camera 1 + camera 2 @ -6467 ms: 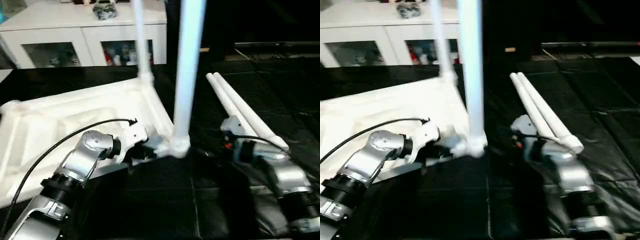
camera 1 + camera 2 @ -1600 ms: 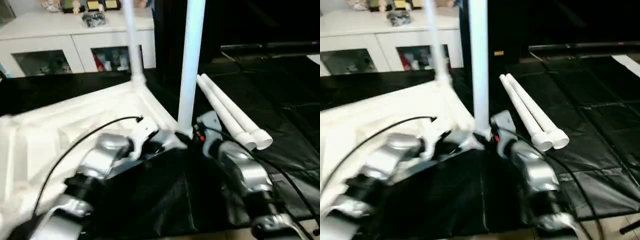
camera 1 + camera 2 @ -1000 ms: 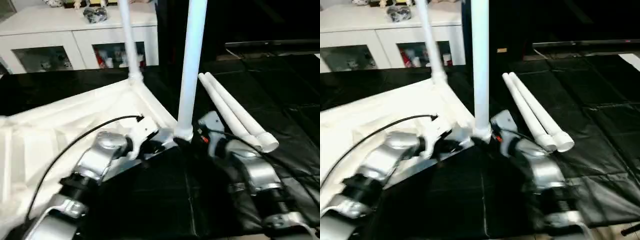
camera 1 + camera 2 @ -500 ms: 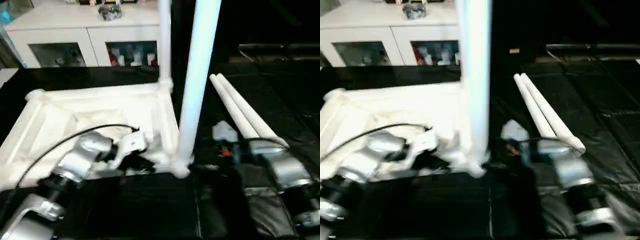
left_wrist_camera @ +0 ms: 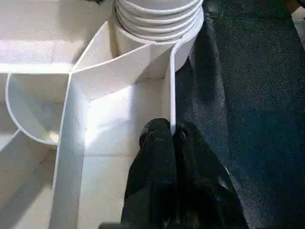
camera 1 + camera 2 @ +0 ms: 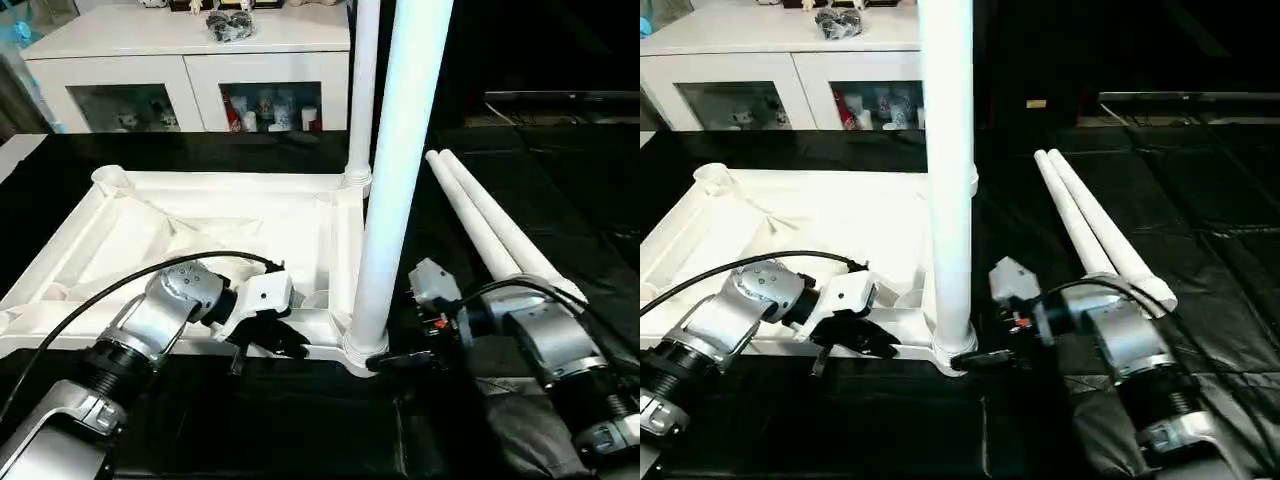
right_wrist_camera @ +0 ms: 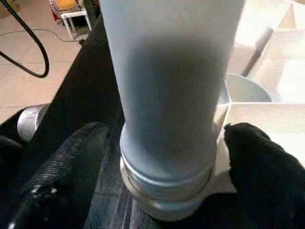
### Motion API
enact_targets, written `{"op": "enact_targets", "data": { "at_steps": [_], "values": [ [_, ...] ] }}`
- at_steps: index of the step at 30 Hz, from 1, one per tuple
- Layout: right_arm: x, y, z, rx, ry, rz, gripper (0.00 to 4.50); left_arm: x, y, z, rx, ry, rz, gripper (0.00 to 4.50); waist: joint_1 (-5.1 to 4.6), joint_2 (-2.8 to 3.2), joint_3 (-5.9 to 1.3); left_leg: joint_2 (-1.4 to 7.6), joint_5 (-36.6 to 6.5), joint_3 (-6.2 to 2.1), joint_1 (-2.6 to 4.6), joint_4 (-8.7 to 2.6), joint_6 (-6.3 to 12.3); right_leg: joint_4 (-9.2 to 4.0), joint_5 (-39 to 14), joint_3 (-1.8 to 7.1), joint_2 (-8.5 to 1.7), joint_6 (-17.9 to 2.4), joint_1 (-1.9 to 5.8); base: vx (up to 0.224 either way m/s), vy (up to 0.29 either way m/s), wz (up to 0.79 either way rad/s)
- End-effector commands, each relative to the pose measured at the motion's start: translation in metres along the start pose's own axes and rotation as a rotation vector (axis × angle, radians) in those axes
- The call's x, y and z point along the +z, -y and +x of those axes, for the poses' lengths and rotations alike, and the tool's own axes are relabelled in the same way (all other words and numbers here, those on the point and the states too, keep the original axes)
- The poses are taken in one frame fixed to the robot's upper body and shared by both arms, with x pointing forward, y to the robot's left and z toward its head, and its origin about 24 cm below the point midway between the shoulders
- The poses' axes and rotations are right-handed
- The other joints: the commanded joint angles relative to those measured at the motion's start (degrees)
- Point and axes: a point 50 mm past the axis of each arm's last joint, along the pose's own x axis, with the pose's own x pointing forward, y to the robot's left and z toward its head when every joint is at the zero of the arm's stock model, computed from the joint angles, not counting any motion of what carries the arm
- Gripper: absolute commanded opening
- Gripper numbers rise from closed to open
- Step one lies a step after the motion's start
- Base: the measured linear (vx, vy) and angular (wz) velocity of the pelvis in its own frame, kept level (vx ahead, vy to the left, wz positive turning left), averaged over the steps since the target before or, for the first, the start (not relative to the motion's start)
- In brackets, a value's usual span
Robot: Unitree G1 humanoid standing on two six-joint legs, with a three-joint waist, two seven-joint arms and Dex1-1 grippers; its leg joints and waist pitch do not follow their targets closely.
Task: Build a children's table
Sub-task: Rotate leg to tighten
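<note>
We see the left gripper (image 5: 172, 143) pinched tight on the thin rim wall of the upturned table top (image 6: 200, 225), just beside the near corner socket. The right gripper (image 7: 157, 157) stands spread wide, one finger on either side of the base of the upright leg (image 6: 395, 170) seated in that socket. A second leg (image 6: 362, 90) rises from the far corner. Two loose legs (image 6: 490, 225) lie side by side on the black mat (image 6: 560, 160) to the right; behind stands a white cabinet (image 6: 190, 60).
</note>
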Motion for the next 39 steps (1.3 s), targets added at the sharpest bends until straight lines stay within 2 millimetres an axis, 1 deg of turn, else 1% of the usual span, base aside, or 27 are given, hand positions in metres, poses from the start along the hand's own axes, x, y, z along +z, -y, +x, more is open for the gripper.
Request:
{"op": "enact_targets", "data": {
  "at_steps": [1,3,4,5,6,12,17,19,20,21,22,23,24,25,26,27,28,29,30,31,32,33,34,36,37,38,39],
  "values": [
    [0.005,0.002,0.004,0.007,-0.001,-0.023,3.75,0.003,0.003,0.003,-0.064,-0.023,0.034,0.0,-0.19,-0.52,-3.69,1.92,-9.25,-0.19,0.31,-3.85,3.89,-3.34,-10.01,2.26,-3.4,-14.09,3.13,0.0,0.0,0.0],
    [0.005,0.002,0.006,0.012,0.003,-0.02,3.61,0.003,0.003,0.004,-0.067,-0.021,0.035,0.0,-0.12,-0.49,-3.7,1.9,-9.19,-0.18,0.29,-3.83,3.85,-3.35,-9.99,2.26,-3.4,-14.03,3.15,0.0,0.0,0.0],
    [0.005,0.002,0.006,0.013,0.004,-0.02,3.48,0.003,0.003,0.004,-0.068,-0.021,0.035,0.0,-0.08,-0.5,-3.7,1.92,-9.26,-0.17,0.36,-3.84,3.79,-3.38,-10.19,2.27,-3.4,-13.92,3.12,0.0,0.0,0.0],
    [0.005,0.002,0.007,0.014,0.004,-0.02,3.48,0.003,0.003,0.004,-0.068,-0.02,0.035,0.0,-0.04,-0.46,-3.69,1.93,-9.34,-0.18,0.35,-3.86,3.75,-3.4,-10.36,2.28,-3.4,-13.87,3.11,0.0,0.0,0.0],
    [0.005,0.001,0.007,0.017,0.004,-0.017,3.32,0.003,0.003,0.004,-0.069,-0.02,0.034,0.0,-0.03,-0.47,-3.7,1.92,-9.37,-0.17,0.36,-3.85,3.7,-3.4,-10.38,2.29,-3.39,-13.82,3.13,0.0,0.0,0.0],
    [0.005,0.0,0.008,0.033,0.012,0.008,2.84,0.002,0.002,0.005,-0.054,-0.014,0.029,0.0,0.07,-0.4,-3.73,1.93,-9.34,-0.19,0.4,-3.84,3.59,-3.32,-9.93,2.29,-3.36,-13.85,3.1,0.0,0.0,0.0],
    [0.005,-0.002,0.01,0.034,0.032,0.014,2.72,0.003,0.002,0.007,-0.036,0.012,0.011,0.0,0.06,-0.38,-3.76,1.93,-9.34,-0.19,0.38,-3.83,3.48,-3.32,-9.85,2.28,-3.36,-13.83,3.14,0.0,0.0,0.0],
    [0.004,-0.003,0.012,0.002,0.062,0.04,2.71,0.004,0.0,0.009,0.001,0.036,-0.017,0.0,0.06,-0.42,-3.69,1.91,-9.23,-0.13,0.39,-3.82,3.45,-3.34,-9.69,2.34,-3.35,-13.84,3.16,0.0,0.0,0.0],
    [0.003,-0.001,0.015,-0.055,0.091,0.101,2.71,0.006,-0.003,0.01,0.045,0.051,-0.048,0.0,0.04,-0.48,-3.62,1.94,-9.33,-0.15,0.39,-3.94,3.29,-3.41,-10.34,2.35,-3.34,-13.71,3.15,0.0,0.0,0.0],
    [0.002,0.0,0.02,-0.111,0.094,0.123,2.7,0.007,-0.006,0.012,0.091,0.062,-0.071,0.0,0.09,-0.51,-3.57,1.89,-9.46,-0.17,0.39,-3.96,3.15,-3.48,-10.92,2.32,-3.3,-13.47,3.16,0.0,0.0,0.0],
    [0.0,0.001,0.024,-0.148,0.093,0.132,2.7,0.008,-0.008,0.014,0.121,0.07,-0.086,0.0,-0.15,-0.39,-3.3,1.85,-10.93,-0.17,0.37,-4.16,2.49,-3.81,-13.69,2.3,-3.32,-12.83,3.01,0.0,0.0,0.0],
    [-0.001,0.001,0.028,-0.187,0.088,0.137,2.7,0.01,-0.011,0.016,0.155,0.077,-0.102,0.0,-0.27,-0.45,-3.28,1.77,-11.56,-0.2,0.39,-4.21,1.97,-3.93,-15.48,2.29,-3.42,-12.25,3.09,0.0,0.0,0.0],
    [-0.002,0.002,0.03,-0.21,0.089,0.146,2.7,0.011,-0.012,0.017,0.173,0.085,-0.111,0.0,-0.46,-0.44,-3.18,1.69,-12.85,-0.29,0.57,-4.33,1.23,-4.38,-19.19,2.25,-3.55,-11.04,2.99,0.0,0.0,0.0],
    [-0.003,0.006,0.038,-0.291,0.104,0.176,2.7,0.016,-0.016,0.021,0.229,0.112,-0.145,0.0,-0.71,-0.24,-3.13,1.63,-13.34,-0.38,0.71,-4.39,0.67,-4.6,-21.25,2.3,-3.6,-10.18,2.89,0.0,0.0,0.0],
    [-0.002,0.008,0.041,-0.324,0.113,0.19,2.7,0.018,-0.018,0.023,0.251,0.124,-0.16,0.0,-1.24,-0.51,-3.04,1.49,-13.18,-0.47,0.4,-4.51,0.29,-4.63,-21.12,2.28,-3.47,-9.8,3.08,0.0,0.0,0.0],
    [-0.001,0.013,0.048,-0.401,0.136,0.232,2.7,0.023,-0.021,0.027,0.302,0.149,-0.19,0.0,-1.92,-0.38,-2.84,1.34,-13.96,-0.52,0.22,-4.7,-0.32,-4.69,-22.61,2.16,-3.37,-9.17,3.08,0.0,0.0,0.0],
    [0.0,0.016,0.052,-0.444,0.148,0.259,2.7,0.026,-0.024,0.029,0.332,0.163,-0.209,0.0,-2.13,-0.38,-2.87,1.23,-14.54,-0.65,0.32,-4.71,-0.44,-4.87,-24.09,2.01,-3.43,-8.72,3.13,0.0,0.0,0.0],
    [0.001,0.018,0.056,-0.473,0.152,0.273,2.7,0.028,-0.025,0.031,0.35,0.173,-0.223,0.0,-2.66,-0.34,-2.86,1.1,-15.28,-0.71,0.45,-4.68,-0.53,-5.21,-26.1,1.97,-3.48,-7.98,3.03,0.0,0.0,0.0],
    [0.004,0.022,0.064,-0.521,0.148,0.284,2.7,0.033,-0.028,0.034,0.394,0.184,-0.246,0.0,-2.66,-0.34,-2.86,1.1,-15.28,-0.71,0.45,-4.68,-0.53,-5.21,-26.1,1.97,-3.48,-7.98,3.03,0.0,0.0,0.0],
    [0.006,0.025,0.07,-0.56,0.144,0.289,2.7,0.036,-0.031,0.037,0.426,0.195,-0.27,0.0,-3.34,-0.23,-2.93,1.0,-15.33,-0.79,0.42,-4.6,-0.44,-5.25,-26.15,1.95,-3.42,-7.97,2.96,0.0,0.0,0.0],
    [0.009,0.027,0.078,-0.593,0.141,0.297,2.7,0.04,-0.033,0.04,0.462,0.206,-0.296,0.0,-3.57,-0.31,-2.87,0.98,-15.31,-0.75,0.38,-4.62,-0.32,-5.45,-26.24,1.98,-3.4,-7.86,2.9,0.0,0.0,0.0],
    [0.012,0.029,0.084,-0.62,0.14,0.305,2.7,0.043,-0.035,0.043,0.491,0.214,-0.318,0.0,-3.87,-0.25,-2.87,0.93,-15.33,-0.69,0.41,-4.56,-0.08,-5.53,-26.07,2.03,-3.33,-7.83,2.79,0.0,0.0,0.0],
    [0.017,0.03,0.094,-0.647,0.116,0.276,2.7,0.048,-0.039,0.046,0.552,0.214,-0.329,0.0,-4.09,-0.44,-2.99,0.87,-15.02,-0.73,0.42,-4.46,0.01,-5.39,-25.6,1.98,-3.34,-8.15,2.77,0.0,0.0,0.0],
    [0.021,0.031,0.101,-0.651,0.115,0.265,2.7,0.051,-0.04,0.049,0.577,0.223,-0.345,0.0,-4.11,-0.42,-2.96,0.82,-14.69,-0.65,0.52,-4.43,0.63,-5.63,-25.46,2.01,-3.26,-8.01,2.65,0.0,0.0,0.0],
    [0.024,0.031,0.105,-0.644,0.13,0.274,2.7,0.054,-0.04,0.051,0.589,0.233,-0.358,0.0,-4.18,-0.81,-3.04,0.88,-14.15,-0.6,0.34,-4.45,1.16,-5.53,-24.47,2.08,-3.23,-8.13,2.81,0.0,0.0,0.0],
    [0.025,0.031,0.106,-0.64,0.138,0.276,2.7,0.054,-0.039,0.051,0.592,0.229,-0.353,0.0,-3.94,-0.49,-3.14,0.97,-13.16,-0.61,0.29,-4.45,1.55,-5.37,-22.64,2.16,-3.28,-8.41,2.87,0.0,0.0,0.0],
    [0.027,0.031,0.106,-0.643,0.145,0.278,3.04,0.054,-0.039,0.051,0.589,0.222,-0.346,0.0,-3.89,-0.46,-3.19,1.05,-12.76,-0.63,0.27,-4.46,1.73,-5.24,-21.46,2.19,-3.27,-8.65,2.87,0.0,0.0,0.0]
  ]
}}
